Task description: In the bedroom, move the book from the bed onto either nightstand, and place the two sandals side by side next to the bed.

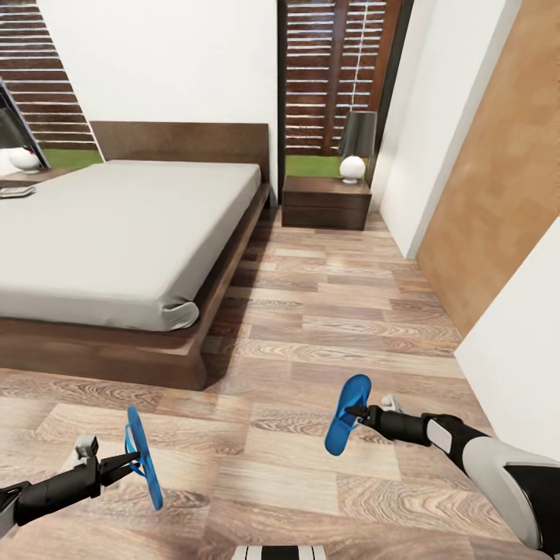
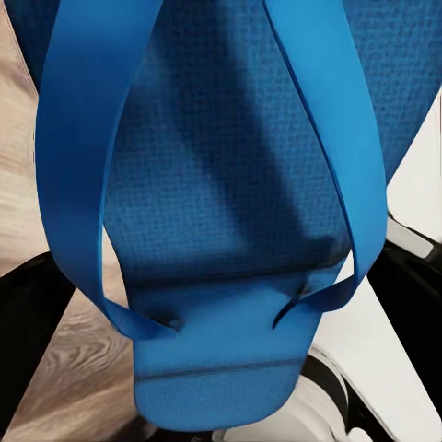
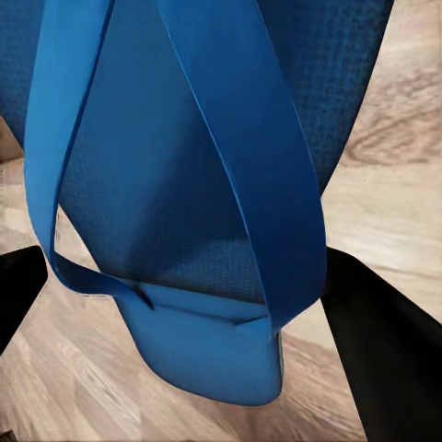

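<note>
Both sandals in my jaws, off the floor | left gripper (image 1: pixel 128 460) clamps left sandal (image 1: pixel 145 459), right gripper (image 1: pixel 359 412) clamps right sandal (image 1: pixel 347 414), soles hanging upright | bed (image 1: pixel 117 233) lies ahead-left, left arm nearer.

Black forearms, white-grey upper shell, slim black fingers (image 1: pixel 122 469) — small grey wrist blocks
</note>
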Controlling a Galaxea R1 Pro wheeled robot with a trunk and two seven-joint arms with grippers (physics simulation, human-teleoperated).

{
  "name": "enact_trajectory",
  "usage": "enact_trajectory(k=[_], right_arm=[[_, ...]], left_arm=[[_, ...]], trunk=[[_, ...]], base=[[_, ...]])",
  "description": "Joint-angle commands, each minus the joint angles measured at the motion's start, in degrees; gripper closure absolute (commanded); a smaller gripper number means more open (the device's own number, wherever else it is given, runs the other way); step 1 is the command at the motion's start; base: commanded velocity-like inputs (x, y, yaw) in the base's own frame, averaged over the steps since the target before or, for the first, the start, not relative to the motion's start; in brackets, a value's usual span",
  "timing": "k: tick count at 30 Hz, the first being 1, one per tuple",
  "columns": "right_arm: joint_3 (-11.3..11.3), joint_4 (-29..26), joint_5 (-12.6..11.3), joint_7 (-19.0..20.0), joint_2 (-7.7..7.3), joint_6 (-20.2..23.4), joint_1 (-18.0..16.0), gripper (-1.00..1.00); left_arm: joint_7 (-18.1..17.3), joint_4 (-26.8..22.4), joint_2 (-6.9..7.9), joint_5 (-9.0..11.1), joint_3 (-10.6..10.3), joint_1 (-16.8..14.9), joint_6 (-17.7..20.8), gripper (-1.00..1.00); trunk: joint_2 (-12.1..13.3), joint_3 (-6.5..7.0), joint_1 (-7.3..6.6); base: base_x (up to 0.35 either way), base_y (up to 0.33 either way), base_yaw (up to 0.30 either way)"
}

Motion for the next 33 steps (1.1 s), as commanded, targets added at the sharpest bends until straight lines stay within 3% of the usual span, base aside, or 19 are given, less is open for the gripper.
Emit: enact_trajectory(k=[1,4,9,33], right_arm=[[0.3,0.1,-1.2,0.2,-0.04,0.4,0.1,1.0],[0.3,0.1,-3.8,-0.2,-0.13,0.1,0.7,1.0],[0.3,0.1,-5.2,-0.5,-0.15,0.0,0.9,1.0],[0.3,0.1,-5.3,-0.9,-0.08,0.3,1.0,1.0]], left_arm=[[-0.2,0.0,0.0,0.3,-0.4,0.0,0.6,1.0],[-0.1,0.0,-0.04,0.3,-0.4,0.0,0.6,1.0],[-0.2,0.0,-0.02,0.3,-0.4,0.0,0.6,1.0],[-0.2,0.1,0.27,0.3,-0.4,0.0,0.7,1.0]], trunk=[[0.0,0.18,-0.03],[0.0,0.85,-0.11],[0.1,1.95,-0.24],[0.4,7.27,-0.86]], base=[[0.0,0.0,0.0],[0.0,0.0,0.0],[0.0,0.0,0.0],[0.0,0.0,0.0]])
